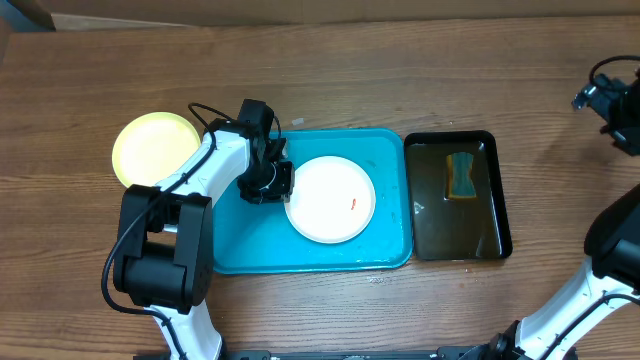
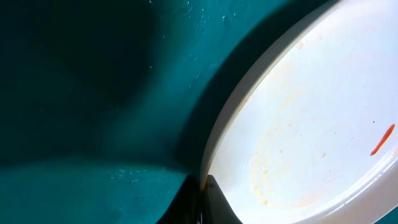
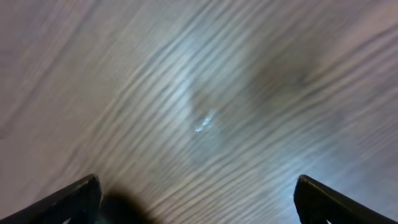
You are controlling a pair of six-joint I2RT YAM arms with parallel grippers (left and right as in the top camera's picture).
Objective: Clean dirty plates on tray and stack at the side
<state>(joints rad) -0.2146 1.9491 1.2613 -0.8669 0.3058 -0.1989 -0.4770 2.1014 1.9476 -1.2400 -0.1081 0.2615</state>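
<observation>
Wooden table: fills the view, blurred, grey-brown, grain running diagonally from lower left to upper right, with one small bright glint near the middle and a darker patch above and to the right of the glint. Right gripper: only two dark fingertips show, one well below and left of the glint, the other well below and right of it, spread wide with bare wood between them.

Left claw against white plate's rim; bare tray floor around
</observation>
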